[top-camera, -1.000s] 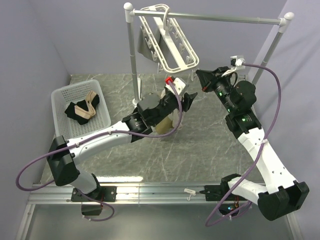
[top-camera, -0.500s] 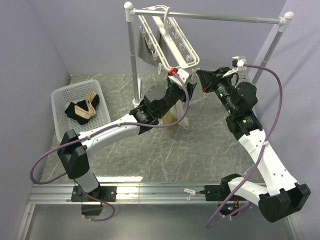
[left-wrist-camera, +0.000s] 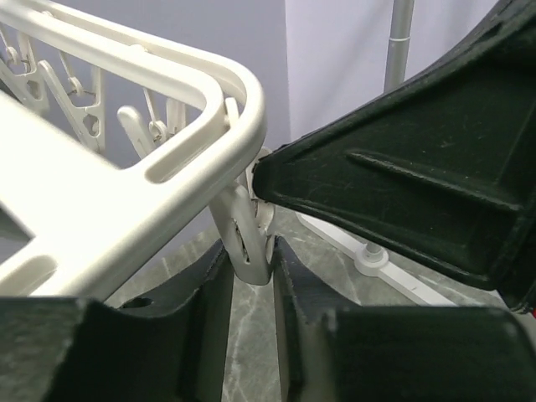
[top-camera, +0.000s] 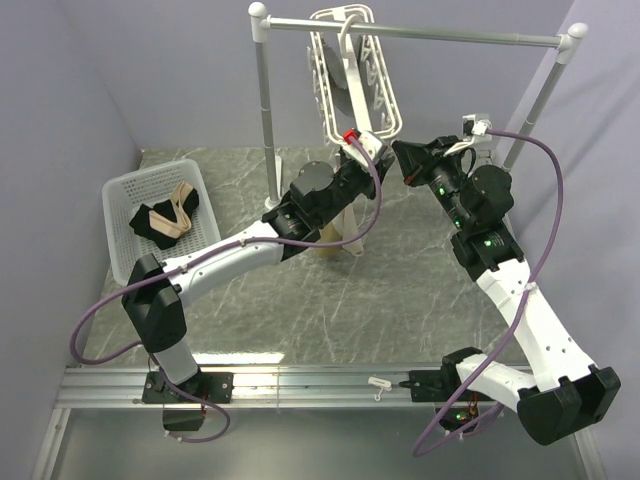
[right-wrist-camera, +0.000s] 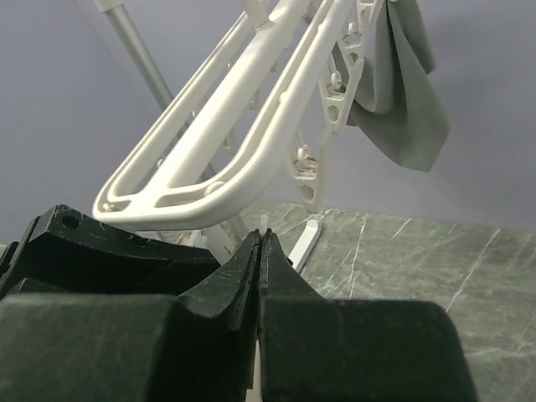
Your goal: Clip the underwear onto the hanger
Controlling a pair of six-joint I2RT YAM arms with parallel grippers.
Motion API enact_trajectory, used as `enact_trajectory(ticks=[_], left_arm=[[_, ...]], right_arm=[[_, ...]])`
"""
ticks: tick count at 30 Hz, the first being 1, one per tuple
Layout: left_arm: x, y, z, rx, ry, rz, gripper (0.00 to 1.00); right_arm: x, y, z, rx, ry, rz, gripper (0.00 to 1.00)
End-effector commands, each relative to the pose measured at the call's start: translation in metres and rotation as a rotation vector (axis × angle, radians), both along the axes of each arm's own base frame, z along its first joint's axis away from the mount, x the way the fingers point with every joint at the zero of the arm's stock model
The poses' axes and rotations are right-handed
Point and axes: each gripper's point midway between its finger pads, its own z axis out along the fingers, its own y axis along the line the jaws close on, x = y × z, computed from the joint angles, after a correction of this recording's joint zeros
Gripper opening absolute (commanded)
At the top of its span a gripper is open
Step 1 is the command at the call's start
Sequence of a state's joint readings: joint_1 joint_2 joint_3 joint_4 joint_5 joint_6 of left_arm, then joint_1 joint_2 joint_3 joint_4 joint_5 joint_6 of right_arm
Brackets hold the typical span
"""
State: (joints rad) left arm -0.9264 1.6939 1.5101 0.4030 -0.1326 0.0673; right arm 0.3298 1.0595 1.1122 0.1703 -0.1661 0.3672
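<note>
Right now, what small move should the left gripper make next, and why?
Probably squeeze a little harder to open the clip. The left gripper has its fingers on either side of that clip at the hanger corner, while the underwear hangs lower down with no fabric visible in the clip.

Our white-shelled, black-jointed left arm (top-camera: 215, 265) stretches from its base at the lower left of the top view diagonally up to the centre, with the wrist lifted. The black two-finger left gripper (top-camera: 368, 152) has its fingers (left-wrist-camera: 213, 293) drawn close, pinching a small white plastic clip (left-wrist-camera: 247, 251) between them. Our matching right arm (top-camera: 520, 300) rises from the lower right and folds back toward the centre. The black right gripper (top-camera: 403, 155) points left, its fingers (right-wrist-camera: 239, 276) pressed flat together.
</note>
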Motion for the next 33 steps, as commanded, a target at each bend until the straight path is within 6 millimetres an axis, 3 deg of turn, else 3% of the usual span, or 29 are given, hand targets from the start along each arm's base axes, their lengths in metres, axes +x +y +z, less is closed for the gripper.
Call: enact_trajectory(ticks=[1, 5, 7, 9, 15, 17, 21, 33], left_arm=[[-0.002, 0.008, 0.036, -0.071, -0.058, -0.036, 0.25], [0.001, 0.012, 0.035, -0.084, -0.030, -0.072, 0.06], [-0.003, 0.011, 0.034, -0.102, -0.002, -0.121, 0.00], [-0.001, 0.016, 0.034, -0.121, 0.019, -0.141, 0.00], [-0.017, 0.023, 0.035, -0.156, 0.073, -0.308, 0.00], [-0.023, 0.024, 0.035, -0.164, 0.090, -0.377, 0.00], [-0.030, 0.025, 0.038, -0.183, 0.117, -0.474, 0.01], [-0.038, 0.021, 0.041, -0.191, 0.172, -0.590, 0.00]], right_arm=[[-0.011, 0.003, 0.012, 0.015, -0.041, 0.026, 0.00], [-0.016, 0.009, 0.010, 0.010, -0.038, 0.068, 0.01], [-0.018, 0.006, 0.012, 0.004, -0.044, 0.068, 0.17], [-0.020, 0.005, 0.011, -0.002, -0.051, 0.084, 0.31], [-0.025, -0.005, 0.022, -0.013, -0.106, 0.162, 0.48], [-0.022, -0.010, 0.021, -0.015, -0.108, 0.184, 0.50], [-0.025, 0.001, 0.021, -0.014, -0.112, 0.334, 0.52], [-0.029, 0.019, 0.035, 0.025, -0.129, 0.523, 0.57]])
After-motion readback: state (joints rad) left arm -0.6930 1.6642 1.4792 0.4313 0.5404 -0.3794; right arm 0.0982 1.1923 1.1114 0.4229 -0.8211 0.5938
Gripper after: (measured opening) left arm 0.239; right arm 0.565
